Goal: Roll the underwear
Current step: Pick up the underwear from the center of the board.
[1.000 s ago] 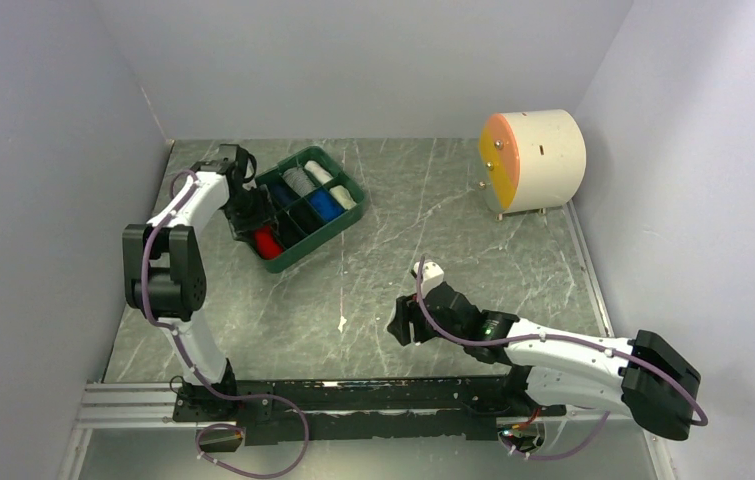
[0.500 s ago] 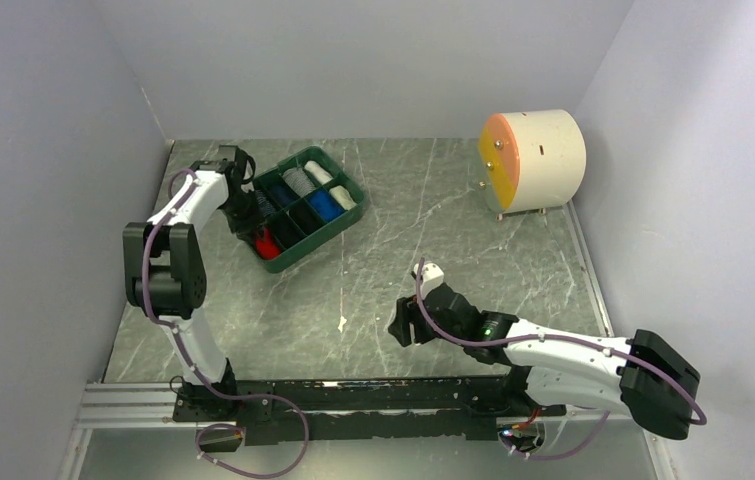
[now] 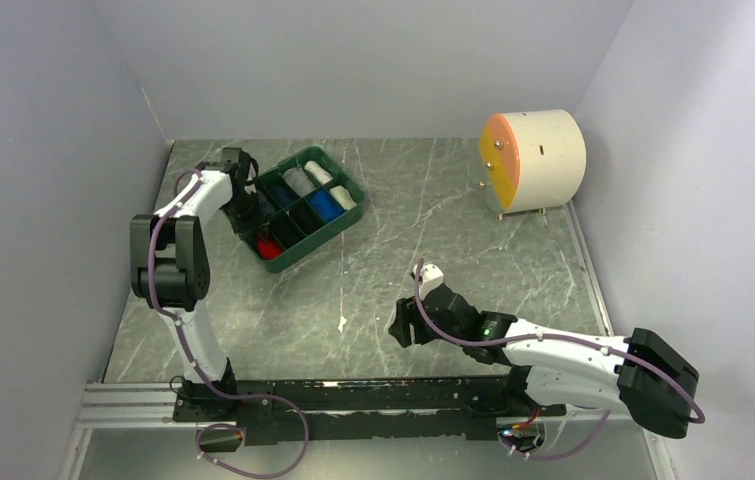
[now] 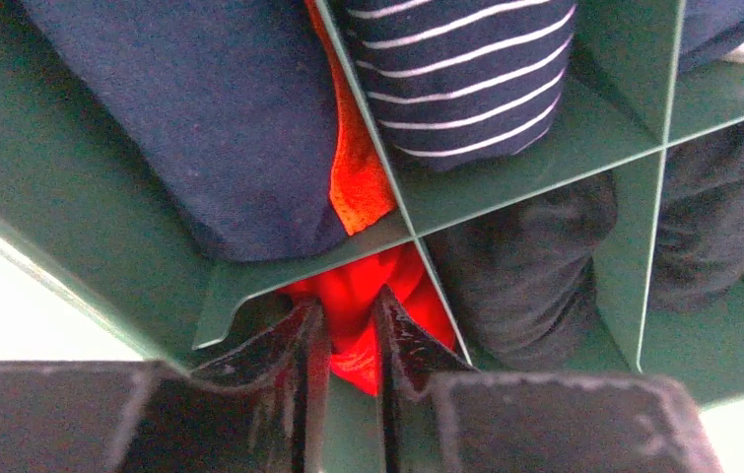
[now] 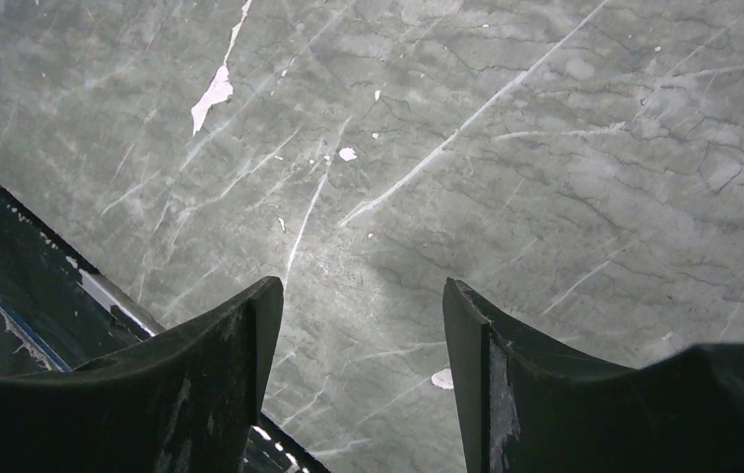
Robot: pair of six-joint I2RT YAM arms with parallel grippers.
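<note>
Left arm: reaching over the green divided tray [image 3: 325, 238], which sits at the far left of the marbled table [image 3: 433, 250]. My left gripper [image 4: 346, 315] is down in the tray's nearest corner compartment. The fingers [image 4: 301, 340] stand almost together, pinched on a fold of the red underwear [image 4: 343, 281]. Red cloth fills the narrow gap between the tips.

Red underwear: bunched in that corner compartment, lying against the green divider [image 4: 372, 172]. The orange-red strip across the divider is part of a navy cloth bundle [image 4: 220, 128]. From the top view the underwear shows as a red patch [image 3: 268, 246] at the near end of the tray. No lettering is readable from here.

Neighbouring compartments: a navy roll with white stripes [image 4: 466, 79] across the divider, and a black cloth bundle [image 4: 535, 266] below it. I cannot tell whether the black one is underwear.

Right arm: low over bare table, well apart from the tray. My right gripper [image 5: 358, 296] has its jaws spread, with only table surface between them.

Other: a cream drum with an orange face [image 3: 533, 160] stands at the far right corner.
</note>
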